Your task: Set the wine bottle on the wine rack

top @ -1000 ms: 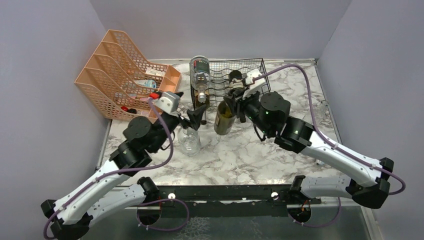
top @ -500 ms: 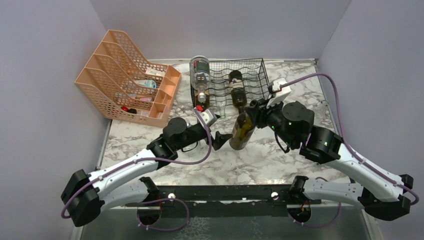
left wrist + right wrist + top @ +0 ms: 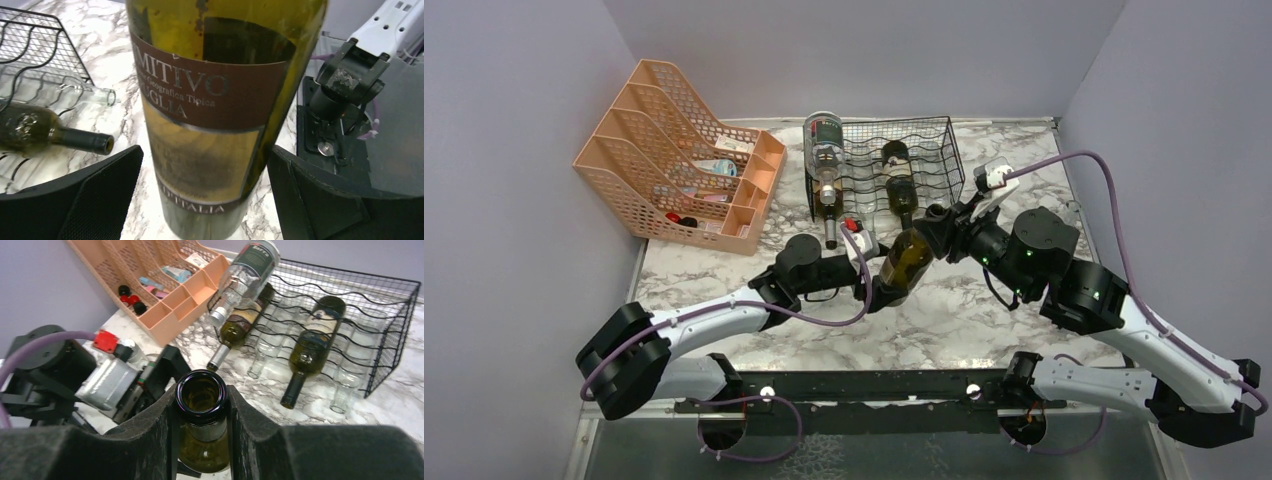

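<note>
Gripping the neck just below the open mouth, the right gripper (image 3: 201, 407) has its two black fingers pressed against the glass of the wine bottle (image 3: 907, 258), which leans with its neck toward the right arm and its base toward the left one, in front of the wine rack (image 3: 929, 135) and not on it. The left gripper (image 3: 205, 192) sits low at the bottle's body with its jaws spread wide, one finger at each side of the lower label. That label is a brown band over a paler panel, and the left wrist view reads "IMITIVO" (the first letters run off around the curve), then "UGLIA", a small line with "Geografica Tipica", and a dark strip at the bottom ending in "ITALIA". The base is clear of the marble table (image 3: 984, 320), as the right gripper holds the bottle up in the air. The black wire rack stands at the back of the table and holds a dark green bottle (image 3: 896, 180) lying with its neck forward, an olive bottle (image 3: 829, 200) at its left end, and a clear bottle (image 3: 824, 135) with a dark label resting on top of that end. Just left of the rack stands a peach mesh file organizer (image 3: 659, 120).
</note>
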Robot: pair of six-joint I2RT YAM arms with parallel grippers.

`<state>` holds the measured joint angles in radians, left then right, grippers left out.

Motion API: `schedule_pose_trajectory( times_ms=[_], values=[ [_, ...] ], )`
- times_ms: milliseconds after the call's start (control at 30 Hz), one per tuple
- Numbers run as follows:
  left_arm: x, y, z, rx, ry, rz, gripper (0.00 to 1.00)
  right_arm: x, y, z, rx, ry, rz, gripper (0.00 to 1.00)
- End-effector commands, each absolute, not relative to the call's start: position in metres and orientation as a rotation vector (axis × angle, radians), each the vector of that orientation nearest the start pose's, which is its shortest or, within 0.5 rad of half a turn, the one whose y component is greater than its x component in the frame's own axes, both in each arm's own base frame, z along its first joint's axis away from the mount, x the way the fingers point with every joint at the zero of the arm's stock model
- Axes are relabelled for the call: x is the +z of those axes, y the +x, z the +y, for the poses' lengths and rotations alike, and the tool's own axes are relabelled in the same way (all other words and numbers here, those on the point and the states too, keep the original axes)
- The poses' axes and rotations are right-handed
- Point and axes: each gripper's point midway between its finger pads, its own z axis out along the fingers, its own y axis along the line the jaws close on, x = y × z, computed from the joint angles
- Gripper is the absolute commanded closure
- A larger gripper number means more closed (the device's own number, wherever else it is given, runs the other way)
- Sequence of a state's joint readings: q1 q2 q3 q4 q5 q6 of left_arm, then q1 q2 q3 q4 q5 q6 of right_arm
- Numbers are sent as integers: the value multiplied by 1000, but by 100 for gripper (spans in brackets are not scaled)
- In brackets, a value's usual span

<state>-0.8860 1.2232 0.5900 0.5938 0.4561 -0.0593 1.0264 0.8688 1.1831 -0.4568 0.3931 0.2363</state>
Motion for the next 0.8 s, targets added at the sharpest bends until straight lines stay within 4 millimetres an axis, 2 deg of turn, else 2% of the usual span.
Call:
schedule_pose_trajectory(
  times_ms=[0,233,367,467,533,633,700,733,767],
  values=[
    [245,168,-366,-1195,1061,1235,1,450,185,230,825,-352,1473,99],
    [250,150,-365,-1243,1121,1123,1,455,174,237,870,-424,1433,99],
    [245,149,-364,-1224,1132,1105,7,460,168,235,898,-429,1408,99],
    [246,152,-364,-1214,1126,1101,17,462,164,233,913,-437,1401,99],
    [248,155,-364,-1204,1106,1107,28,462,162,232,922,-437,1400,99],
    [251,163,-364,-1173,1069,1118,49,461,159,230,930,-441,1407,99],
    [257,164,-364,-1148,1075,1086,69,458,158,229,928,-444,1430,97],
    [260,166,-363,-1130,1081,1067,80,456,158,228,926,-444,1446,89],
    [263,168,-363,-1108,1086,1046,98,452,157,226,918,-447,1468,74]
  ],
)
